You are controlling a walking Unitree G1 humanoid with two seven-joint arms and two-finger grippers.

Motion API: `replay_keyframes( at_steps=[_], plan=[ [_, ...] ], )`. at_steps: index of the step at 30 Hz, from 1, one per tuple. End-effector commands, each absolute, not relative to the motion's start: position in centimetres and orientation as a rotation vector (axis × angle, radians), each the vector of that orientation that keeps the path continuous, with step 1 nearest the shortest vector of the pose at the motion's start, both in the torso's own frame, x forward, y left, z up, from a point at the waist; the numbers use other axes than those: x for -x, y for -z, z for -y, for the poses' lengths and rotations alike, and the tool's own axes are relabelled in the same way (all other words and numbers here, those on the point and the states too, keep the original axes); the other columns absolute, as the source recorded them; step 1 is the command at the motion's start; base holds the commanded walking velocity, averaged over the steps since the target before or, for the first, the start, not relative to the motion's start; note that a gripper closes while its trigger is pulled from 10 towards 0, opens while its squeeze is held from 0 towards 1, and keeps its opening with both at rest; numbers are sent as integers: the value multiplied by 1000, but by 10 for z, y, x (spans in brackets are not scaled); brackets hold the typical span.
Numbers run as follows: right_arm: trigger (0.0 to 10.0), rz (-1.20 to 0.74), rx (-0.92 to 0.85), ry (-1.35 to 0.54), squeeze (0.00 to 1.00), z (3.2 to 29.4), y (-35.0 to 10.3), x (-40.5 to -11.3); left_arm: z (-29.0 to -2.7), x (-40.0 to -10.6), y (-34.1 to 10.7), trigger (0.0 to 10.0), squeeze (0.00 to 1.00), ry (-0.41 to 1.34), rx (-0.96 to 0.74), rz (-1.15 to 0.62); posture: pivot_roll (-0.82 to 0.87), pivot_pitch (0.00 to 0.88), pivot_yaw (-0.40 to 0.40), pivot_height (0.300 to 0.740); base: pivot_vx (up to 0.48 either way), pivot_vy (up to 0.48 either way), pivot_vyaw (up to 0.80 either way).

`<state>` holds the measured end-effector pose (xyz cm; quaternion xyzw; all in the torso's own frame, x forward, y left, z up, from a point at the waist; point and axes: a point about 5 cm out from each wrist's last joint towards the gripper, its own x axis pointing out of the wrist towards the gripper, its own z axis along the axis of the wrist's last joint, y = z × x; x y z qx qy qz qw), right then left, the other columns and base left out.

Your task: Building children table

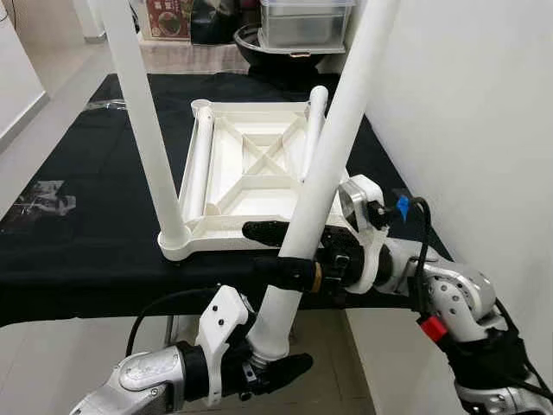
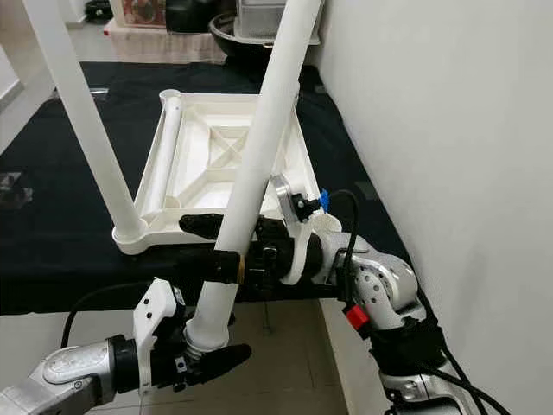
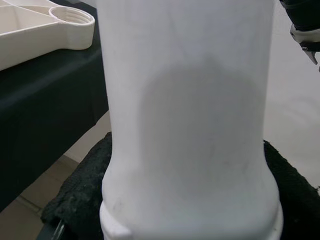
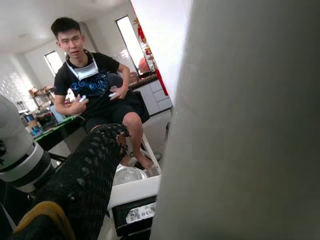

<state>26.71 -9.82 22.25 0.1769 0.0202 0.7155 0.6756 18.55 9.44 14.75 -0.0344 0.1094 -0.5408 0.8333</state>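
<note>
A white table top [image 1: 226,235] lies upside down on the black-covered table [image 1: 86,225]. One white leg [image 1: 147,130] stands upright in its near-left corner socket. Two more legs [image 1: 199,164] lie inside it along its sides. A fourth leg [image 1: 337,138] is held tilted just before the table's near edge. My left gripper [image 1: 275,350] is shut on this leg's lower end [image 3: 190,125]. Higher up, my right gripper [image 1: 268,251] is open around its middle [image 4: 250,125]. The top's near-right threaded socket [image 3: 72,17] stands empty.
A white wall [image 1: 484,130] runs close along the right. A clear plastic bin [image 1: 304,22] and a dark bowl [image 1: 259,47] sit beyond the table's far end. Tiled floor [image 1: 52,95] lies to the left. A person [image 4: 95,85] sits in the background.
</note>
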Motion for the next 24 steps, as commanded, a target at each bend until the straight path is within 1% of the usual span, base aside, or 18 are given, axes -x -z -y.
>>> replay_keyframes(
  at_steps=[1,12,13,14,15,16,24],
  plan=[
    [10000,-50,-409,-1636,0,95,-224,-266,-90,-181,-149,10000,0,1182,51,-226,99,89,-47,740,0,0,0],
    [10000,-44,-421,-1659,0,93,-225,-265,-89,-179,-147,10000,0,1183,81,-235,95,75,-47,740,0,0,0],
    [7725,-44,-423,-1666,0,93,-225,-264,-89,-177,-146,10000,0,1187,77,-238,96,73,-46,740,0,0,0],
    [7725,-44,-423,-1666,0,93,-225,-264,-89,-177,-146,10000,0,1187,77,-238,96,73,-46,740,0,0,0],
    [353,-44,-425,-1674,0,93,-225,-263,-89,-176,-146,10000,0,1190,73,-240,95,74,-48,740,0,0,0],
    [0,-46,-426,-1682,0,93,-225,-262,-89,-176,-145,10000,0,1187,79,-244,94,75,-47,740,0,0,0],
    [0,-53,-433,-1710,0,93,-224,-259,-91,-176,-144,10000,0,1181,75,-247,96,72,-48,740,0,0,0]
  ],
)
